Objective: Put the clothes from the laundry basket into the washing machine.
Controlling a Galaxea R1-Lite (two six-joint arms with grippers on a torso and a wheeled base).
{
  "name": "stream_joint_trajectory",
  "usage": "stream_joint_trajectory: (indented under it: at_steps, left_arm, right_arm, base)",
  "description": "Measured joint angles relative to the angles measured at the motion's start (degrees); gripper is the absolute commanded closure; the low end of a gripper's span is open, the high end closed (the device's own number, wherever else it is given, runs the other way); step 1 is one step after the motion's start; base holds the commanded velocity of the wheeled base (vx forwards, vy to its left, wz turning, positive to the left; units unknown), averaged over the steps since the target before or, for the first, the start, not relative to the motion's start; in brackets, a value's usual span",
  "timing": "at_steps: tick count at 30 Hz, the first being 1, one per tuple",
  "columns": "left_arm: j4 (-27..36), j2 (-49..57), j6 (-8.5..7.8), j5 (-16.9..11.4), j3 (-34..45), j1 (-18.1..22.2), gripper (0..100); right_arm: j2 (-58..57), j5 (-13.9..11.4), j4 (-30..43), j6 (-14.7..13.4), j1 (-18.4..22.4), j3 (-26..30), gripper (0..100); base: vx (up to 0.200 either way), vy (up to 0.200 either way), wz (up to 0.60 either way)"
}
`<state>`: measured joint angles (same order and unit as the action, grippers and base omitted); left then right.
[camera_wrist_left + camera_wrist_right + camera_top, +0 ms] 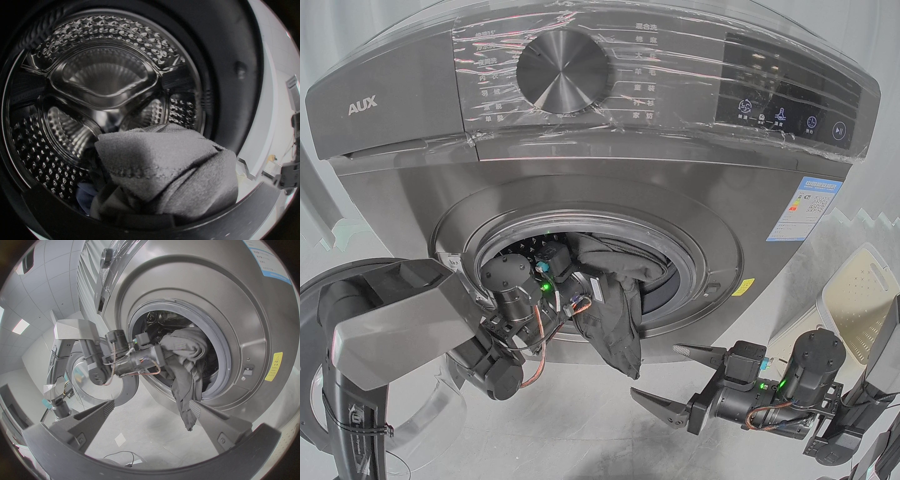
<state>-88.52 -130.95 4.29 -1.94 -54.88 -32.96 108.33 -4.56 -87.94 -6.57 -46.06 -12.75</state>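
Observation:
The washing machine (737, 206) stands with its round opening facing me. A dark grey garment (612, 312) is bunched in the opening and one end hangs down over the front rim. My left arm's wrist (562, 281) is at the opening, and the cloth covers its gripper. In the left wrist view the same garment (165, 162) lies across the door seal in front of the steel drum (100, 72). My right gripper (655, 372) hangs open and empty, low in front of the machine, right of the hanging cloth (184, 390).
The machine's door (103, 387) is swung open to the left, behind my left arm. A white laundry basket (856, 300) stands on the floor at the right, beside my right arm. Something dark blue (82, 193) lies low in the drum.

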Motion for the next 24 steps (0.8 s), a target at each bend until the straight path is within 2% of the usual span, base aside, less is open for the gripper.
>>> stream_joint_trajectory:
  at_steps: [5, 13, 18, 24]
  left_arm:
    - [0.5, -3.8, 0.28, 4.7, -6.4, 0.5, 100]
    - [1.1, -9.1, 0.46, 7.0, -14.3, 0.6, 100]
    - [3.2, -11.8, 0.55, 8.8, -21.9, 2.0, 100]
    - [7.6, -14.1, 1.69, 10.4, -28.0, 4.4, 100]
  right_arm:
    - [0.4, 0.0, 0.0, 0.0, -0.2, 0.2, 0]
    - [1.3, 0.0, 0.0, -0.1, -0.3, 0.3, 0]
    - [1.6, 0.0, -0.1, -0.1, -0.3, 0.3, 0]
    - [2.2, 0.0, -0.2, -0.1, -0.3, 0.3, 0]
  base:
    - [0.000, 0.000, 0.00]
    - [0.000, 0.000, 0.00]
    - [0.000, 0.000, 0.00]
    - [0.000, 0.000, 0.00]
